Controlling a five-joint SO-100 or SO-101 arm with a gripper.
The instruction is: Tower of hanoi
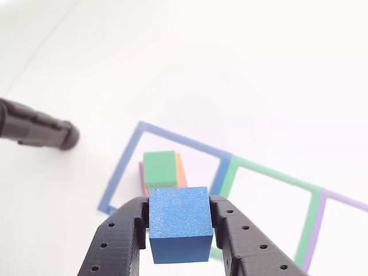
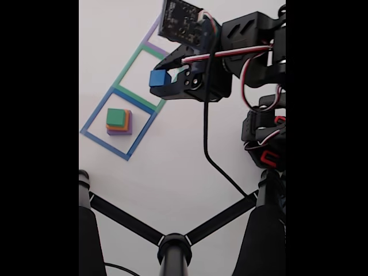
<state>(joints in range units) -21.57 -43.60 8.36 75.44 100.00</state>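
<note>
My black gripper is shut on the small blue block, held up above the table. In the fixed view the same blue block sits between the fingers of the gripper, over the green outline. Below and behind it, a stack stands inside the blue square outline: the green block on top, the orange block under it, and the purple block at the bottom. The fixed view shows that stack with green block, orange block and purple block.
A green square outline and a purple square outline lie in a row beside the blue one on the white table. A black tripod leg reaches in from the left. The tripod hub and the arm's cable show in the fixed view.
</note>
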